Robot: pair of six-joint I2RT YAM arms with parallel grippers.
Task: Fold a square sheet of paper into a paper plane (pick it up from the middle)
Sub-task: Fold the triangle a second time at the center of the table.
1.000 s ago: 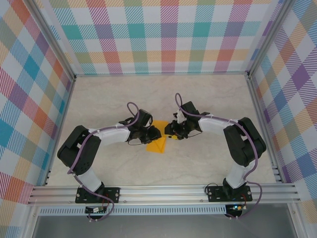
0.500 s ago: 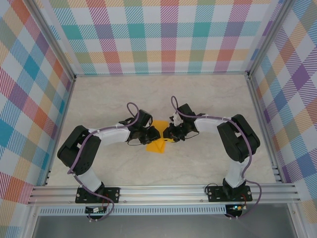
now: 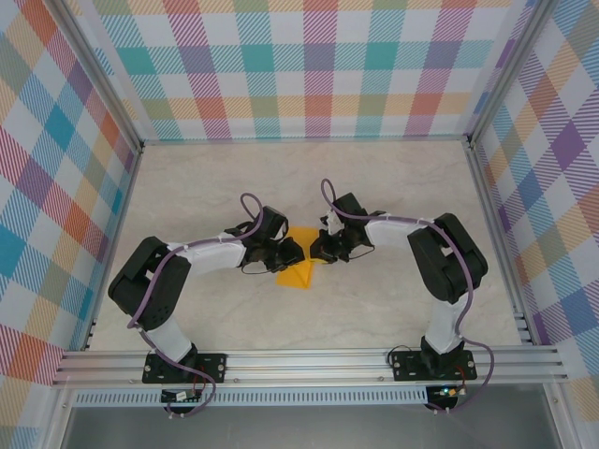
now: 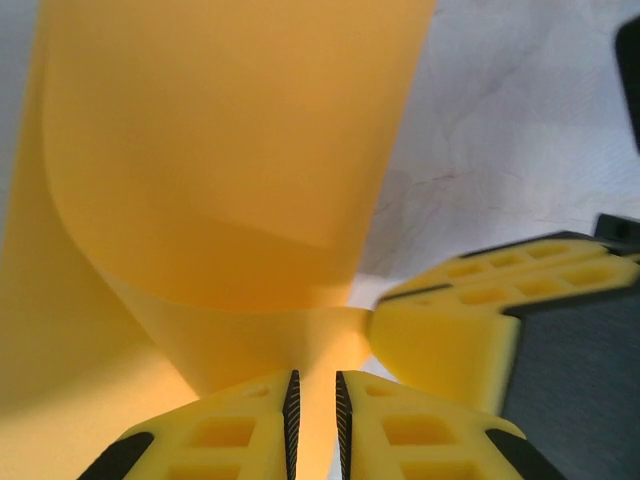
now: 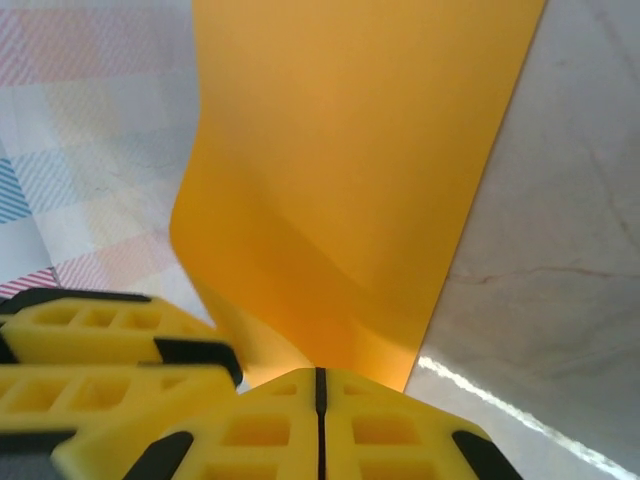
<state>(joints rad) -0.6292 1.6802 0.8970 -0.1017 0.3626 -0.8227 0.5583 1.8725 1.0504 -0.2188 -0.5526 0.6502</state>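
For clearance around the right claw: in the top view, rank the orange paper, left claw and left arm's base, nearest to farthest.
1. The orange paper, pinched in the right claw, centre.
2. The left claw, just left across the paper.
3. The left arm's base, near-left edge.

right gripper [image 5: 318,378]: yellow jaws pressed together on lower edge of square sheet of paper [image 5: 360,170] | sheet: orange, curving upward | left gripper [image 5: 215,362]: lower left, just beside sheet | table [image 5: 560,200]: marble, right | plaid wall [image 5: 90,120]: upper left
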